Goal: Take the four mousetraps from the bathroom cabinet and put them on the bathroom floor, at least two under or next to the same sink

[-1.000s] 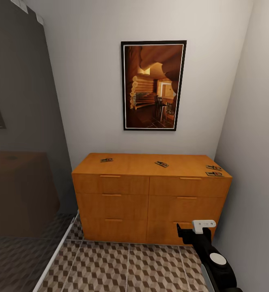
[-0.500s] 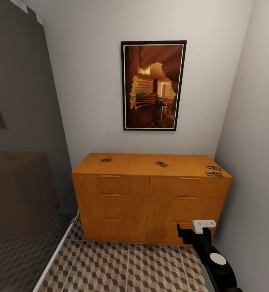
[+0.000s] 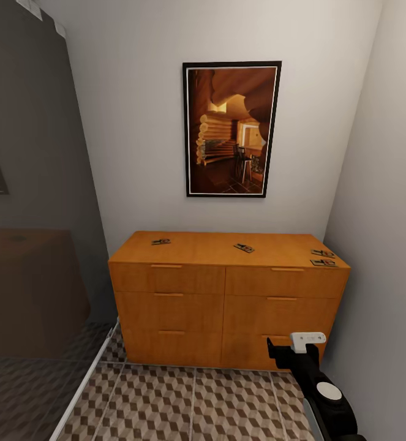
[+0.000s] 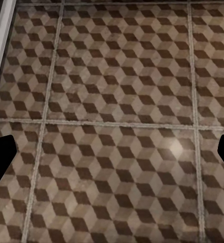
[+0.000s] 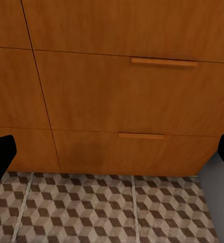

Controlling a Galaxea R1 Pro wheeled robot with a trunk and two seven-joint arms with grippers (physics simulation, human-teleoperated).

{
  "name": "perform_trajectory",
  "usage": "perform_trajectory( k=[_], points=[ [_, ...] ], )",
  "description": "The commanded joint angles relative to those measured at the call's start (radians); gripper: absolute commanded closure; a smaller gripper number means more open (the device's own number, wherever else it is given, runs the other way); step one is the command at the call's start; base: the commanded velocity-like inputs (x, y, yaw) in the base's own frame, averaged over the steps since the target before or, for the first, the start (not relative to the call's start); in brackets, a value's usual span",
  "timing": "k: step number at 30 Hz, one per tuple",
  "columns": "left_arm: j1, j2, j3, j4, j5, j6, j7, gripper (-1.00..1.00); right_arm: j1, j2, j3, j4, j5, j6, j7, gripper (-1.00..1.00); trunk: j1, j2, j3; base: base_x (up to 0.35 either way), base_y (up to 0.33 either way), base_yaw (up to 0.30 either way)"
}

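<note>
Four light, stiff mousetraps [image 3: 244, 248] lie on the cabinet [image 3: 227, 294]; pinch their board edges, both claws released, the right claw [image 3: 288, 350] low.

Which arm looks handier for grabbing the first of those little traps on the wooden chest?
Probably the right. Its gripper is raised before the cabinet, below two mousetraps at the top's right end. The left gripper points down at the bathroom floor.

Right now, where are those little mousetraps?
In the head view, all four mousetraps lie on top of the cabinet: one left, one middle, two together at the right end.
</note>
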Motion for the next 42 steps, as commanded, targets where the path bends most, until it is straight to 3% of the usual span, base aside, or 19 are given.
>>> perform_trajectory(
  k=[1,34,42],
  points=[
    [0.000,0.000,-0.001,0.000,0.000,-0.003,0.003,-1.00,-0.001,0.000,0.001,-0.001,0.007,0.007,-0.003,-1.00,0.000,-0.001,-0.001,0.000,0.000,0.000],
    [0.000,0.000,-0.001,0.000,0.000,-0.003,0.003,-1.00,-0.001,0.000,0.001,0.006,0.007,0.006,-0.003,-1.00,0.000,-0.001,-0.001,0.000,0.000,0.000],
    [0.000,0.000,-0.001,0.000,-0.001,-0.003,0.003,-1.00,-0.001,0.001,0.003,0.055,0.007,-0.005,-0.003,-1.00,0.000,-0.001,-0.001,0.000,0.000,0.000]
  ],
)
